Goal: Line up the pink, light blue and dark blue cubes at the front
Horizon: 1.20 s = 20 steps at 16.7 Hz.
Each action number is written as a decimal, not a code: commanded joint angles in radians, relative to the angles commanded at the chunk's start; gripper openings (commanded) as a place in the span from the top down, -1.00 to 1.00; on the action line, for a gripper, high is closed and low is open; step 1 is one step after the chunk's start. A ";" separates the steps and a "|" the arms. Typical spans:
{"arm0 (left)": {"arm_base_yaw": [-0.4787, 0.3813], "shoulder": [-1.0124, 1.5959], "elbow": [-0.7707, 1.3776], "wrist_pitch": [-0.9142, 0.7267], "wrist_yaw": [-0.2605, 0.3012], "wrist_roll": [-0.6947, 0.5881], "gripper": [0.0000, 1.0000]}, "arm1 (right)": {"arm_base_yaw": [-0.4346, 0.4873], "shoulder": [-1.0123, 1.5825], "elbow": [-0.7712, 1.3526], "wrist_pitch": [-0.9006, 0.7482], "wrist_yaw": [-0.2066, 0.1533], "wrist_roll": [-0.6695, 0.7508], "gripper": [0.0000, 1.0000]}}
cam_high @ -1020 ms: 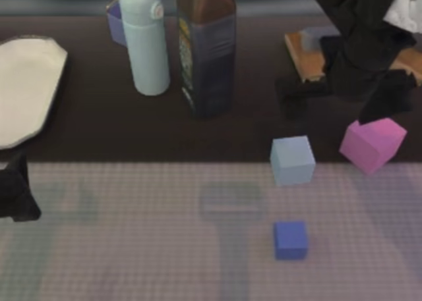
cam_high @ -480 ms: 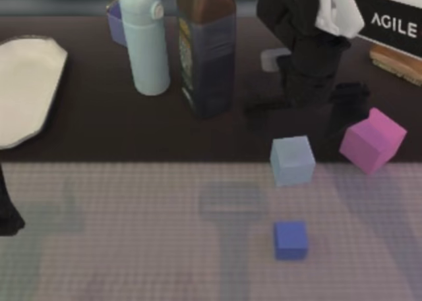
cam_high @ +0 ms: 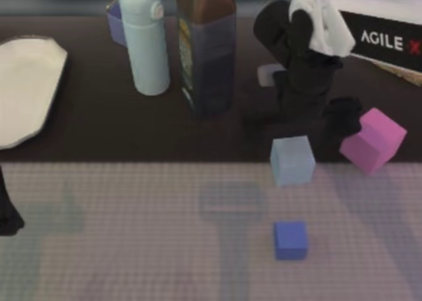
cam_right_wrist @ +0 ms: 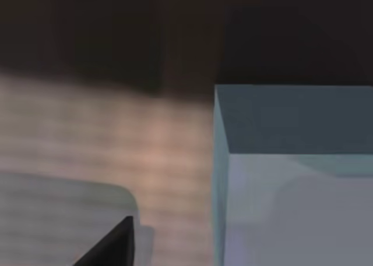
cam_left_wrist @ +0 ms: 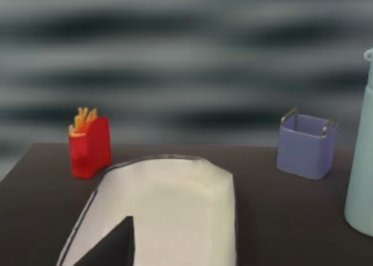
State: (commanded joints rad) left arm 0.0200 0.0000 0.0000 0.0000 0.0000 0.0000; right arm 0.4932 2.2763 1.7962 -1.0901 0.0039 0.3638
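Crowding the light blue cube (cam_high: 292,160), right gripper (cam_high: 316,126) beside pink cube (cam_high: 373,140); jaws' state unclear.

The right arm (cam_high: 369,31) is clad in a white shell, with a black panel lettered "AGILE" in white followed by a red mark. Behind its black fingers (cam_high: 343,120), a bulky matte black wrist is seen. The left arm (cam_high: 8,212) is shown only as a black shape.

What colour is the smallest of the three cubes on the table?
Deep blue: the smallest cube shows best in the top view, on the pale gridded surface.
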 joint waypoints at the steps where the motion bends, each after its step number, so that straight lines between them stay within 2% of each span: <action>1: 0.000 0.000 0.000 0.000 0.000 0.000 -1.00 | 0.000 0.015 -0.027 0.046 0.000 0.001 -1.00; 5: 0.000 0.000 0.000 0.000 0.000 0.000 -1.00 | 0.003 0.061 -0.112 0.174 0.001 0.004 -1.00; 9: 0.000 0.000 0.000 0.000 0.000 0.000 -1.00 | 0.003 0.064 -0.116 0.180 0.001 0.004 -1.00; 20: 0.000 0.000 0.000 0.000 0.000 0.000 -1.00 | 0.003 0.064 -0.116 0.180 0.001 0.004 0.66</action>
State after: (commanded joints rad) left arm 0.0200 0.0000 0.0000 0.0000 0.0000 0.0000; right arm 0.4962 2.3407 1.6799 -0.9099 0.0045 0.3676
